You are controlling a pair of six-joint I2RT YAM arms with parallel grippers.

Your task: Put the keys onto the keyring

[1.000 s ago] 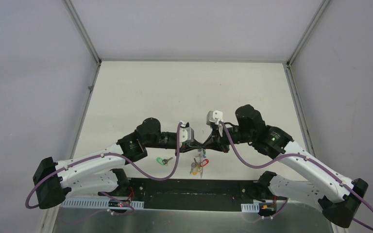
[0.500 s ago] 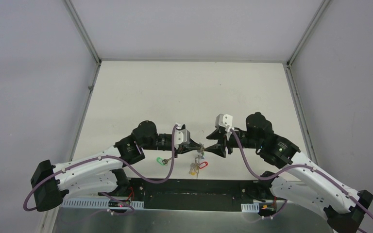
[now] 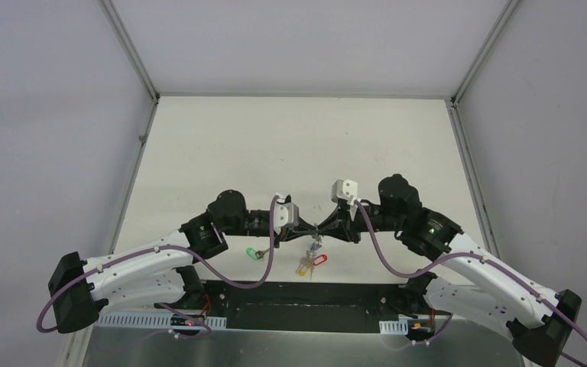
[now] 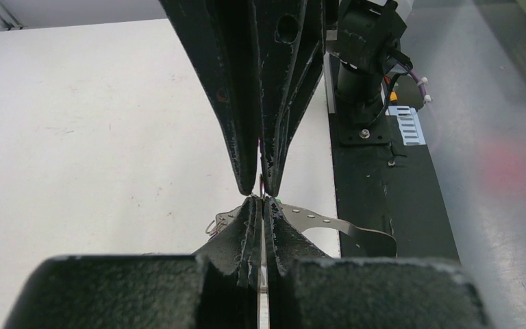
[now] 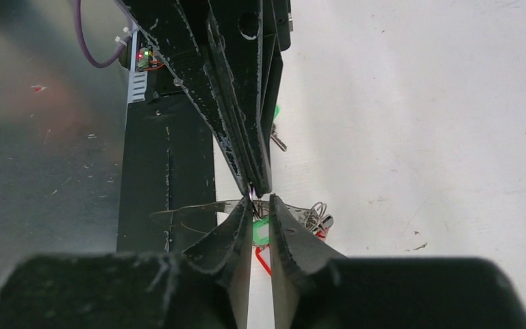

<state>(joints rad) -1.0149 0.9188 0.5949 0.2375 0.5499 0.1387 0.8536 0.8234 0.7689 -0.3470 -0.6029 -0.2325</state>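
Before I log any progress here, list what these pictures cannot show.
- Keyring wire: top view, too thin to trace.
- What the left gripper pinches: left wrist view, its shut fingers cover it.
- Whether the right gripper touches anything: right wrist view, the left gripper's tip blocks the gap.
- Blue-tagged key: recognisable in no view.

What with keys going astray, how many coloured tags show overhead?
3: a green tag apart on the left; a red tag and a yellow tag clustered right of it; others may be hidden.

The flat off-white table (image 3: pixel 290 145) bears one small dark metal key with a green oval plastic tag (image 3: pixel 255 252) near its front edge.
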